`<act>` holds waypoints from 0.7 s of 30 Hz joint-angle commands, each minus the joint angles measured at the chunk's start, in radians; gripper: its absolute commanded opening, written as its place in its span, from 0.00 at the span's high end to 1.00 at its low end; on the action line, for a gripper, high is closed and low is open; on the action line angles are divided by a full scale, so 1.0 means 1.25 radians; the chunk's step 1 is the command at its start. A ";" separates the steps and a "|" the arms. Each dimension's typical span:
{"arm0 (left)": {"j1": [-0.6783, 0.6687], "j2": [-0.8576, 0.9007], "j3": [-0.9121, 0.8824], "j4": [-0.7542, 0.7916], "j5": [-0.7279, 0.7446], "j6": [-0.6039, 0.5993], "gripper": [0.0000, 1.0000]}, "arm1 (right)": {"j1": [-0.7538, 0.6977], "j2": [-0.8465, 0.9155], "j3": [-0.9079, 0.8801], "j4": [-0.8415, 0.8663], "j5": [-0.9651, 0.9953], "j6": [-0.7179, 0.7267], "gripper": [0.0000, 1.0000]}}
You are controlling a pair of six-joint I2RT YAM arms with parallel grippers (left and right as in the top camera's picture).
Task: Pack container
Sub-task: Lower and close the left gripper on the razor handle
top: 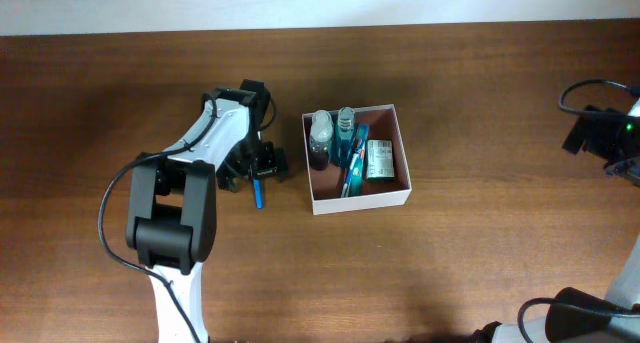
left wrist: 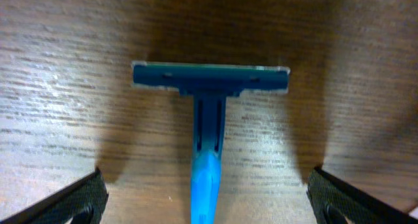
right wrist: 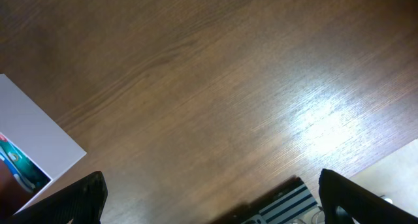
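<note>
**Left jaws wide over a blue razor, container part-filled at mid-bench**

Left of the middle of the bench [top: 480, 263], the left arm [top: 175, 223] reaches toward the far edge. The left gripper [left wrist: 209, 201] hangs over a blue disposable razor [left wrist: 209, 100] that lies flat on the wood. Its jaws stand wide, one on each side of the razor's handle and clear of it.

Seen from overhead, the razor lies near the left wall of the container [top: 360, 201] without touching it. The container sits near the middle of the bench, closer to the far edge than the near one.

Inside it, two small bottles [top: 320, 138] stand or lie along the left wall; which, I cannot tell. A blue-handled piece [top: 350, 171] sits in the middle, and a green-and-white packet [top: 378, 160] lies on the right side.

At the right edge of the bench, the right gripper [right wrist: 215, 201] hovers over bare wood. Its jaws are wide and hold nothing.
</note>
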 commanded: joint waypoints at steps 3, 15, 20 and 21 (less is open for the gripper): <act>0.005 0.009 -0.057 0.035 -0.008 0.016 0.01 | -0.005 -0.008 0.002 0.001 -0.005 -0.002 0.02; 0.005 0.009 -0.057 0.040 -0.008 0.028 0.38 | -0.005 -0.008 0.002 0.001 -0.005 -0.002 0.01; 0.007 0.009 -0.057 0.037 -0.005 0.028 0.79 | -0.005 -0.008 0.002 0.001 -0.005 -0.002 0.01; 0.007 0.008 -0.057 0.034 -0.005 0.028 0.85 | -0.005 -0.008 0.002 0.001 -0.005 -0.002 0.02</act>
